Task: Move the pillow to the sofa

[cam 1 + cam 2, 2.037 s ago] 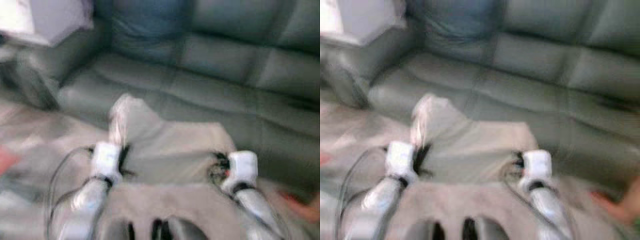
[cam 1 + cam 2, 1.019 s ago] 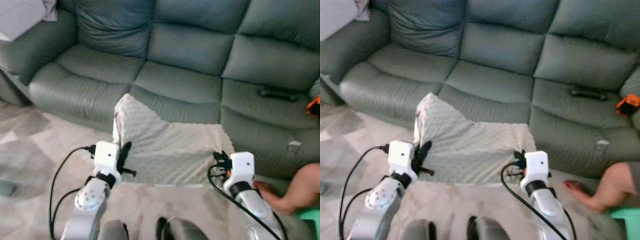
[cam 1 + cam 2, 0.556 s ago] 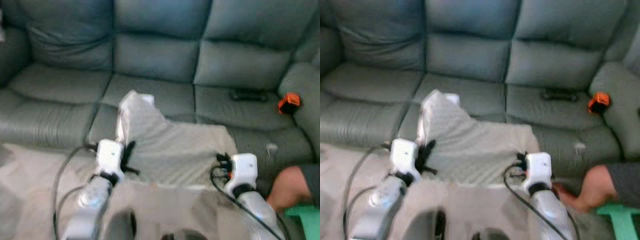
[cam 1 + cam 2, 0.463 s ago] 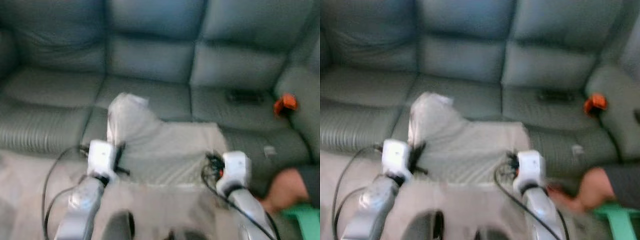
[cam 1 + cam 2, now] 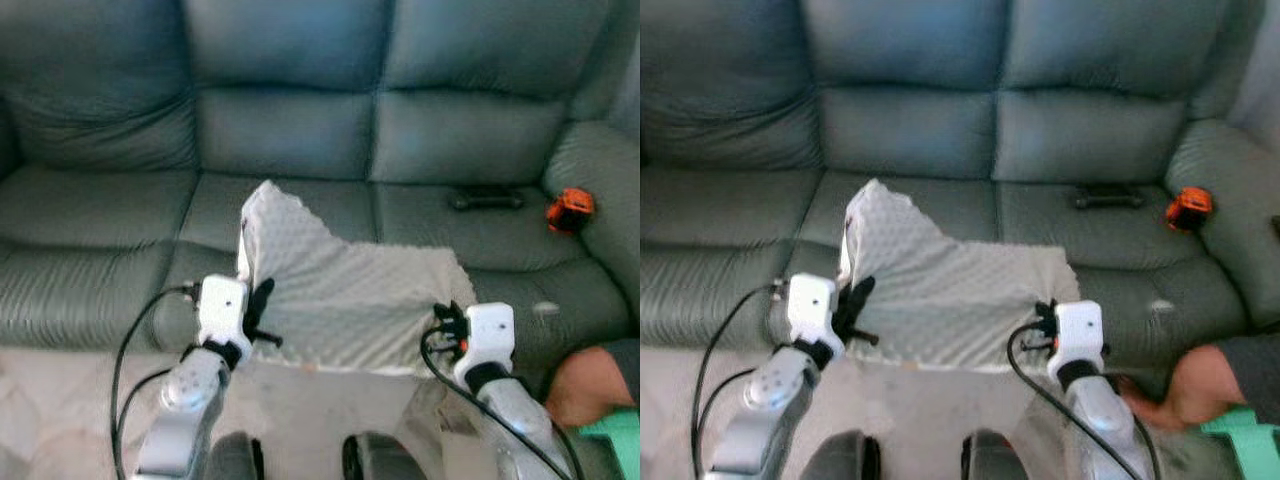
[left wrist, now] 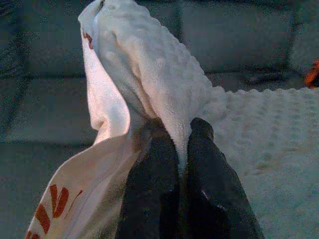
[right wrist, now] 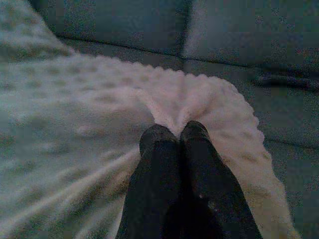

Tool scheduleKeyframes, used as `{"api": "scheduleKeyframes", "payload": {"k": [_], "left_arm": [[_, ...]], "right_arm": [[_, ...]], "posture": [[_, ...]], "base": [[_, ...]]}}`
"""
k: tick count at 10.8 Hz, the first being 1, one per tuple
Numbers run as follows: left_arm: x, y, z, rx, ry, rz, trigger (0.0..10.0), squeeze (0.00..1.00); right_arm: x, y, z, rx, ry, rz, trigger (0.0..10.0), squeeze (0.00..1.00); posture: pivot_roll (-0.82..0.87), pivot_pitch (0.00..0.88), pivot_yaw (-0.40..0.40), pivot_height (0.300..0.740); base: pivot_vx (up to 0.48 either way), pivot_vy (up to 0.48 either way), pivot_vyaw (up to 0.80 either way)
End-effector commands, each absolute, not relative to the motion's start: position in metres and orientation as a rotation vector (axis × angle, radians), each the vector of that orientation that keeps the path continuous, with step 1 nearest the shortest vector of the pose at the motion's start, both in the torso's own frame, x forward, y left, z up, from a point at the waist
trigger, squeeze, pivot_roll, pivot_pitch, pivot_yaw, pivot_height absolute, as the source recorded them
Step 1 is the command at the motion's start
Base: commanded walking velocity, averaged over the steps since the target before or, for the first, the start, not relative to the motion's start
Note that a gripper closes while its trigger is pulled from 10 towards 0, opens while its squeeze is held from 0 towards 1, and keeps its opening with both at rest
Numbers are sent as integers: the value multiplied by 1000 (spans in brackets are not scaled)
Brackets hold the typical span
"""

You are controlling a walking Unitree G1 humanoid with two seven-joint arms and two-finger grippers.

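Note:
A cream pillow [image 5: 345,295] with a bumpy fabric hangs between my two arms, in front of the dark green sofa [image 5: 290,130]. My left gripper [image 6: 180,134] is shut on the pillow's left edge, where a corner stands up. My right gripper [image 7: 173,133] is shut on a pinch of fabric at the pillow's right edge. The pillow is held above the front edge of the sofa's middle seat [image 5: 290,205], with its far side over the cushion.
A black remote [image 5: 485,199] and an orange object [image 5: 564,211] lie on the right seat. A person's leg [image 5: 580,385] shows at the lower right, beside a green object [image 5: 1240,425]. A light stone floor lies in front of the sofa.
The camera has swung right and closer to the sofa, so the middle seats are now ahead. The pillow stays gripped at both edges.

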State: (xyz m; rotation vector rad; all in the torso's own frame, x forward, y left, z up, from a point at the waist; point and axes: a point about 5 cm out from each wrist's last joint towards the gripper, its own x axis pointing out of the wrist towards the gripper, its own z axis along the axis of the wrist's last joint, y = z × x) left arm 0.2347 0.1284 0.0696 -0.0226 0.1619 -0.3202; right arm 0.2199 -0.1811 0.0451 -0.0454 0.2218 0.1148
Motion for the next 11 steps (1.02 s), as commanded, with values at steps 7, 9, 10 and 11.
{"api": "scheduleKeyframes", "payload": {"k": [7, 9, 10, 11], "left_arm": [[236, 128, 75, -8, 120, -323, 10000, 0], [234, 126, 75, -13, 120, -335, 10000, 0], [234, 126, 75, -14, 118, -336, 10000, 0], [233, 126, 75, -14, 115, -339, 10000, 0]], "right_arm": [[220, -179, 46, -49, 210, 135, 10000, 0], [219, -179, 46, -48, 211, 134, 10000, 0], [219, -179, 46, -48, 213, 135, 10000, 0], [218, -179, 46, -48, 213, 137, 10000, 0]], "posture": [[-57, 137, -52, 740], [-57, 139, -54, 740], [-58, 140, -54, 740], [-58, 141, -54, 740]], "base": [[0, 192, 0], [0, 0, 0], [262, 0, 0], [319, 0, 0]]}}
